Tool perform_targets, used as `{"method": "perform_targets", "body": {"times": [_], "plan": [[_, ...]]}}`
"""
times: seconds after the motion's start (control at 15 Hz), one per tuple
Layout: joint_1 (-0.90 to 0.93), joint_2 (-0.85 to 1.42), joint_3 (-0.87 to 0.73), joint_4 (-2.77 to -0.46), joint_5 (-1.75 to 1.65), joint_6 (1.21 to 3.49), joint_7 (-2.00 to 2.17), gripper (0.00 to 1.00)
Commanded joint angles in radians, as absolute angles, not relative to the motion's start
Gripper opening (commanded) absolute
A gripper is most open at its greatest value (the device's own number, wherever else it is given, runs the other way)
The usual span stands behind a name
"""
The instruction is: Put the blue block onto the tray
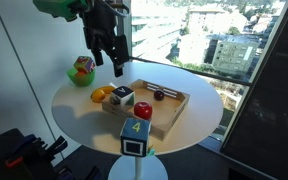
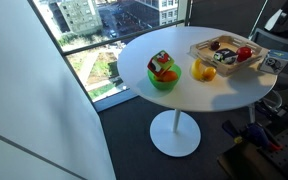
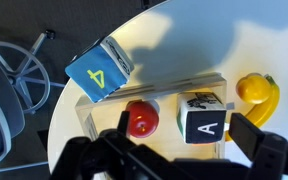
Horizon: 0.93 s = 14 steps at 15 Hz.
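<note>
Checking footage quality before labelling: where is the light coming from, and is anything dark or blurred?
In an exterior view, window daylight behind leaves the gripper dark; in an exterior view, the table looks bright, shadows soft; wrist view, the blue block is sharp, the gripper's fingers dark and blurred.

A green bowl (image 2: 164,78) of colourful bits sits on the round white desk (image 2: 144,60), at nine o'clock of the yellow fruit (image 2: 205,71). In the wrist view, a red fruit (image 3: 141,120) lies at nine o'clock of the lettered cube (image 3: 203,120).
</note>
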<state>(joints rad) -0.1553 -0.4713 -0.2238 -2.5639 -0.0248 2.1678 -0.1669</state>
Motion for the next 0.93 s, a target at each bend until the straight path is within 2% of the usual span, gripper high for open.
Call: {"method": "perform_targets", "body": {"times": [0.0,0.87], "plan": [[-0.175,-0.407,-0.238,-2.481,-0.054,2.095,-0.212,1.00],[-0.214,-0.272,-0.289,-2.445,-0.148,2.110,-0.355,1.00]]}}
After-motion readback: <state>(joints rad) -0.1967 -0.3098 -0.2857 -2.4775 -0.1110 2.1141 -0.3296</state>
